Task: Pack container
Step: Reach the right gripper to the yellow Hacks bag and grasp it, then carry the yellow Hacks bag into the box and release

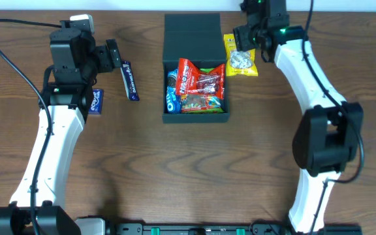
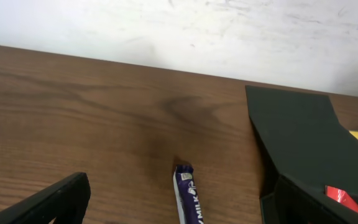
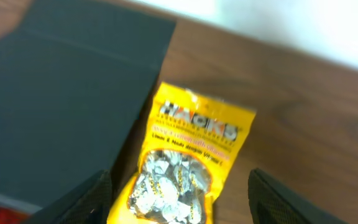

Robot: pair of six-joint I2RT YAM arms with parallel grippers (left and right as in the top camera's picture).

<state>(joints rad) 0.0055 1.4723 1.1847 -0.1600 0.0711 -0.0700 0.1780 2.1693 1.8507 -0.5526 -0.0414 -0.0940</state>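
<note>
Well, the container sits in the middle of the brown table. It is a dark green square box. Its lid is flipped open and lies flat on the far side. Inside the box there are snacks: a red packet, a blue cookie packet and a green packet. They fill much of the box.

The right claw is up by the far right corner of the box. Its two fingers stand wide apart, so it is let go and is not squeezing anything. A yellow candy packet lies flat on the table between the fingers, just beside the box's lid.

The left claw is on the other side, well apart from the box. Its fingers are spread wide too, and it holds nothing. A long purple chocolate bar lies on the table near it, between the claw and the box. A small blue packet lies close to the left arm.
</note>
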